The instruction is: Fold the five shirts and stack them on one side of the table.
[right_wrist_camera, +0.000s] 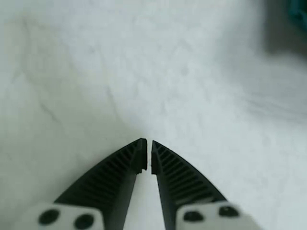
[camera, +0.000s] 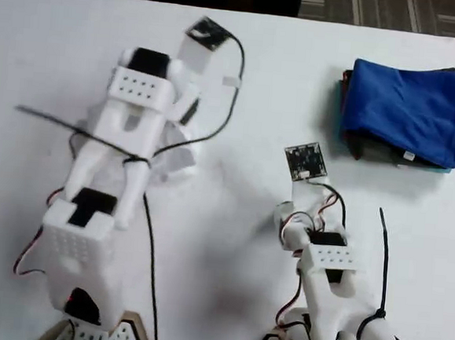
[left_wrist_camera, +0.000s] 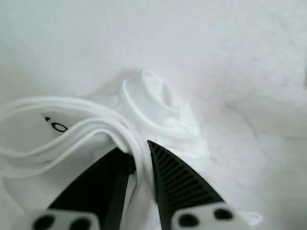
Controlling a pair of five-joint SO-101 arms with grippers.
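My left gripper (left_wrist_camera: 140,152) pinches the white shirt (left_wrist_camera: 153,105), lower centre; I should pull gently, layers together (right gripper (right_wrist_camera: 148,143) clenched, empty).

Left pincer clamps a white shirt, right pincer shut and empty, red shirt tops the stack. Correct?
No: the high view shows a blue shirt topping the stack, not red. Left pincer does clamp the white shirt; right pincer is shut, empty.

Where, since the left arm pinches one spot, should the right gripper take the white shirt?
Probably the loose edge of the white shirt poking out beside the left arm, toward the right gripper. Come low from that side: the cloth lies bunched flat, and the left gripper holds its layers.
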